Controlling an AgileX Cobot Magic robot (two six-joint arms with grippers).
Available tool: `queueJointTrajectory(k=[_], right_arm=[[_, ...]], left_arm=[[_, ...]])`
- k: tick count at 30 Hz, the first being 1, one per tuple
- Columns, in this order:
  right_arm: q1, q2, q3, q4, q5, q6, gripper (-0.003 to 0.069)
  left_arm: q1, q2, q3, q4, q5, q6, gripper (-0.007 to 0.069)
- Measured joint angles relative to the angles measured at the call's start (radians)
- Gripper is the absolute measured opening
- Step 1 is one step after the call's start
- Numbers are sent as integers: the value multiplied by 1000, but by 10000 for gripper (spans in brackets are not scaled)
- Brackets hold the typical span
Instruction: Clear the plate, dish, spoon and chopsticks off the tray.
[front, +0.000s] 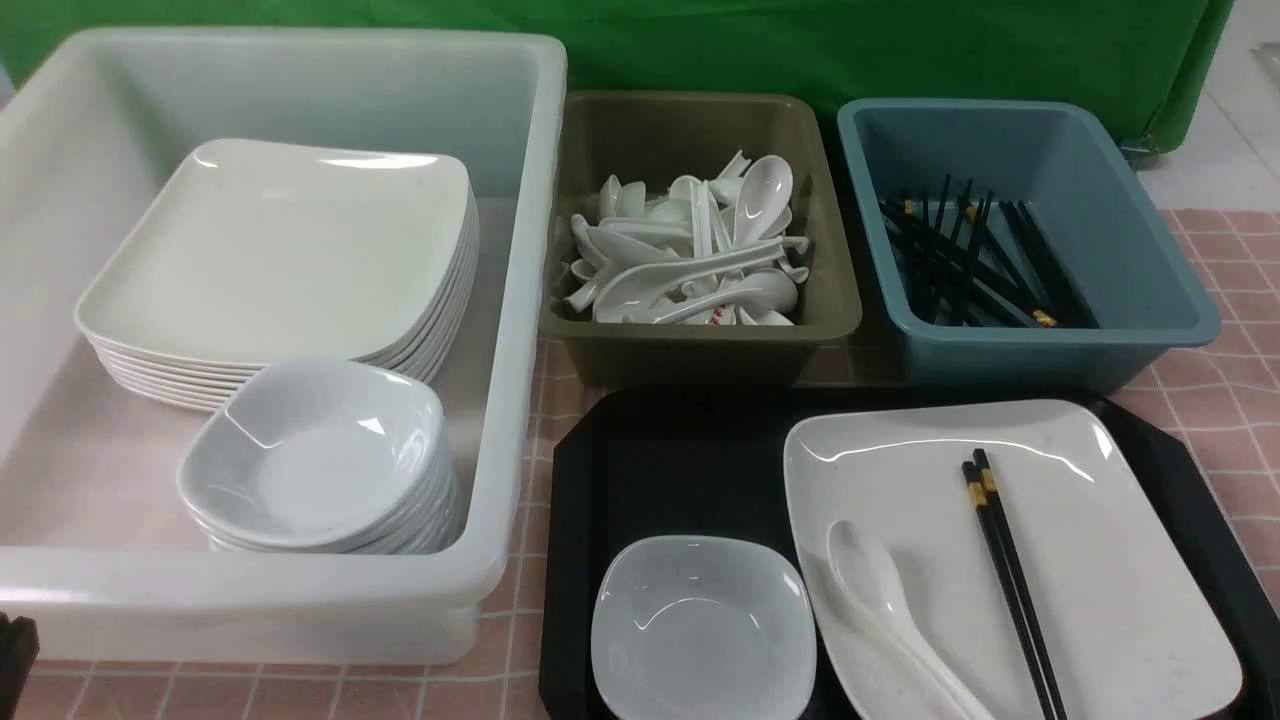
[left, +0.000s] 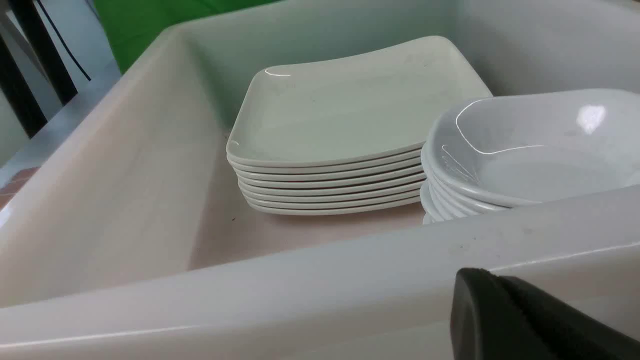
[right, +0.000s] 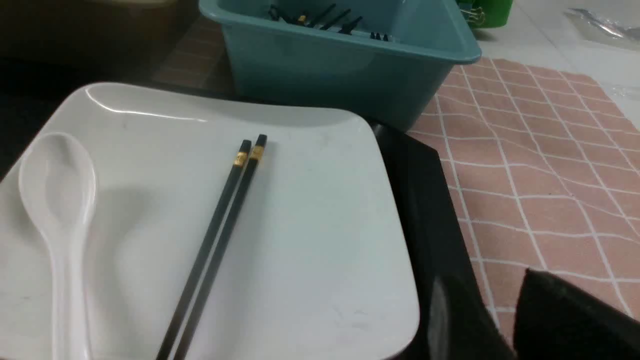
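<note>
— Pink checked cloth (front: 1230, 400) covers the surface, with a green backdrop (front: 800, 40) behind. Where's the tray?
— At five o'clock in the front view. The plate (front: 1120, 560) fills the three o'clock side of the black tray (front: 650, 470), and the dish (front: 700, 630) sits at its seven o'clock corner, just beside the plate.
— Spoon and chopsticks?
— Both lie on the plate. The spoon (front: 880, 600) is towards seven o'clock, its bowl end pointing to twelve. The chopsticks (front: 1012, 590) lie side by side through the middle, gold bands towards twelve.
— And around the tray?
— A white tub (front: 525, 300) at nine o'clock holds a stack of plates (front: 280, 250) and a stack of dishes (front: 310, 460). An olive bin (front: 700, 350) at twelve holds spoons, and a blue bin (front: 1050, 350) at one holds chopsticks.
— The hands?
— The left hand (left: 525, 320) is by the tub's near wall, fingers together. The right hand (right: 565, 320) shows only as a dark edge, probably just off the tray's rim. Its fingers are partly apart
</note>
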Motion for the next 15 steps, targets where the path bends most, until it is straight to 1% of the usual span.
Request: queueJointTrajectory(k=[13, 15], right_arm=[[0, 0, 0, 0, 0, 0, 242], [0, 0, 0, 0, 0, 0, 242]], left_arm=[[0, 0, 0, 0, 0, 0, 20], [0, 0, 0, 15, -7, 7, 20]])
